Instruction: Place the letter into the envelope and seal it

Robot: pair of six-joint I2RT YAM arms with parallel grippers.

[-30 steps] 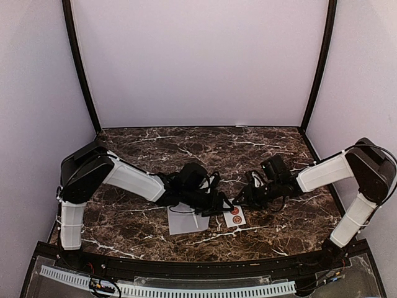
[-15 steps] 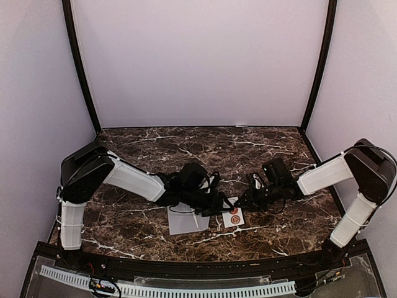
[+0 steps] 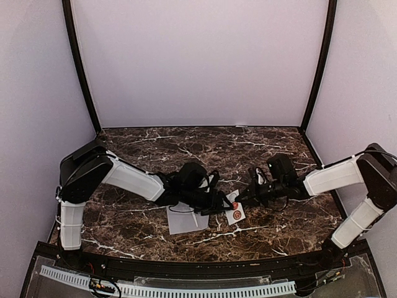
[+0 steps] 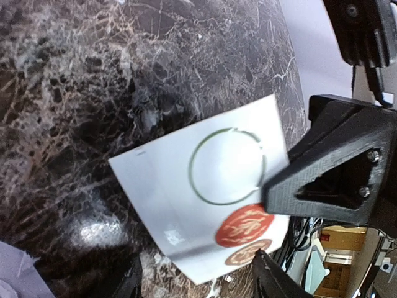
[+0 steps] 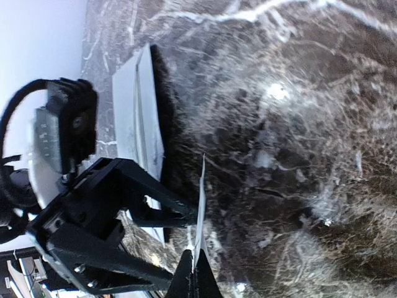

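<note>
The grey-lavender envelope (image 3: 186, 220) lies flat near the table's front, and one corner shows in the left wrist view (image 4: 17, 277). The letter is not in view. A white sticker strip (image 3: 234, 211) sits to its right, carrying a red round seal (image 4: 244, 226), a brown seal (image 4: 249, 255) and an empty ring. My right gripper (image 5: 194, 273) is shut on the strip's edge (image 5: 200, 205), which stands tilted up off the marble. My left gripper (image 4: 198, 287) is open, its fingertips (image 4: 273, 280) spread on either side of the strip's near end.
Dark marble table (image 3: 155, 149) with pale walls on three sides and black corner posts. The two grippers nearly touch over the strip; the left gripper's black body (image 5: 93, 236) fills the right wrist view's lower left. The envelope (image 5: 138, 112) lies just behind it.
My right gripper has shut on the sticker strip and raised its edge off the table, and the right arm has shifted slightly. The left arm has stayed put, still open.
</note>
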